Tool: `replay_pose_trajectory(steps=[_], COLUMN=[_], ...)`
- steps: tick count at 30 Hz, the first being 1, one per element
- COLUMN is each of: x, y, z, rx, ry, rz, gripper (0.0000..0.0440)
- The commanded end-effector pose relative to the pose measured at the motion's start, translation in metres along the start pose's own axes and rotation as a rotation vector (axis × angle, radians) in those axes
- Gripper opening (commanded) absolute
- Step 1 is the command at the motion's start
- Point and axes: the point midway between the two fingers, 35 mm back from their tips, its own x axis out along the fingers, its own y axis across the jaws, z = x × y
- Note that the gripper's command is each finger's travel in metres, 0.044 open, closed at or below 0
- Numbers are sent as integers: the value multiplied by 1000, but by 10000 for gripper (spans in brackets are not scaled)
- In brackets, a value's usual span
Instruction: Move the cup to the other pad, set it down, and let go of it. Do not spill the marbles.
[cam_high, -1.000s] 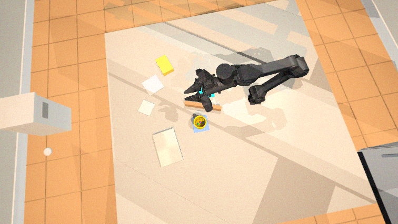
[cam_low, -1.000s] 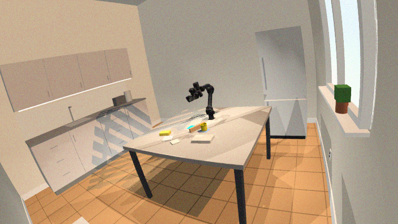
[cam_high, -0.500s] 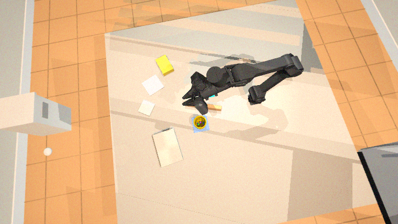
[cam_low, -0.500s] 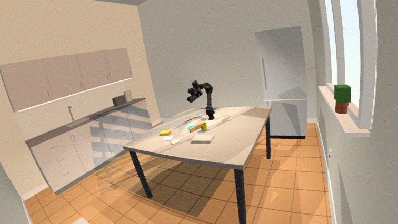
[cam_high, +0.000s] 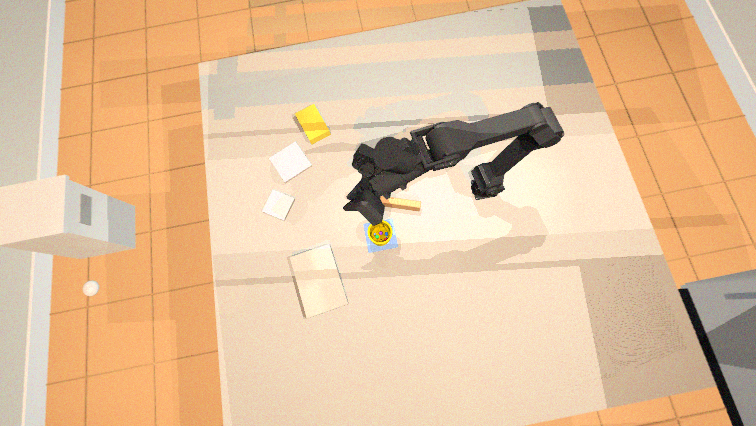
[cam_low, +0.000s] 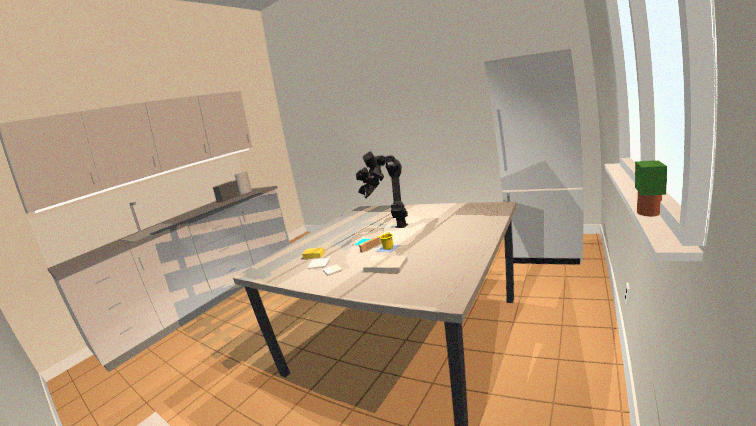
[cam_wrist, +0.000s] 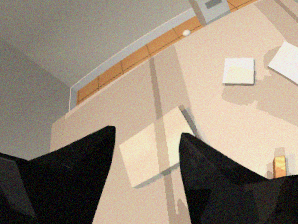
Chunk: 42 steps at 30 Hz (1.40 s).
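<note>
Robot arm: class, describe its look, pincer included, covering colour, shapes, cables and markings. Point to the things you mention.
The arm (cam_high: 492, 129) (cam_low: 396, 185) is dark, almost black, with chunky angular links and rounded joints. Its pincer (cam_high: 363, 212) (cam_low: 362, 186) (cam_wrist: 147, 137) has two matching black fingers, faceted and tapering to narrow tips. No cables or markings can be made out.

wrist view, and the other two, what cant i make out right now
- Cup: outside the wrist view's frame.
- Cyan pad: hidden in the top view, apparently under the arm.
- Marbles: too small to count in the top view; the cup's wall hides them in the exterior view.
- Pincer: finger gap too small to judge in the exterior view.
</note>
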Motion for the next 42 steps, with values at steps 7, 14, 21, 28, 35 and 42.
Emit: replay_pose_trajectory(steps=[7,14,21,28,35,42], x=[11,18,25,32,40,46], y=[3,2,-2,-11,-25,-40], z=[-13,-23,-35,-47,-62,-78], rx=[132,217,288,339,365,374], ry=[109,178,241,298,353,408], rz=[-74,-144,-225,-318,-423,-533], gripper=[171,166,157,144,146,155])
